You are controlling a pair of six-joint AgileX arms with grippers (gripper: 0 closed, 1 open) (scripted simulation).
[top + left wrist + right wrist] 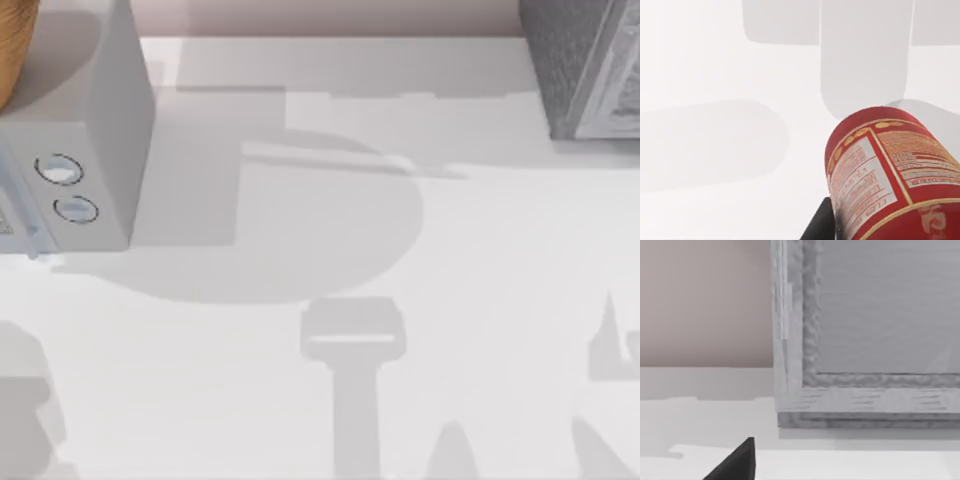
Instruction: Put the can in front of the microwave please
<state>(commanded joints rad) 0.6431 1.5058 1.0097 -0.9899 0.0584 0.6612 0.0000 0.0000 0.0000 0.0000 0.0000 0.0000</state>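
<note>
The can [885,175], red with gold bands and a printed label, sits very close to the camera in the left wrist view, tilted and above the white table, where its shadow lies. A black finger [819,226] of my left gripper presses against its side, so the gripper is shut on it. The microwave [90,150], light grey with two round blue dials [66,190], stands at the table's back left in the top view. A dark part of my right gripper [735,462] faces the speckled box.
A darker speckled grey box [580,70] stands at the back right and looms close in the right wrist view [865,340]. A brown object [15,40] rests on the microwave. Arm shadows fall across the white table [480,260] in the middle and front.
</note>
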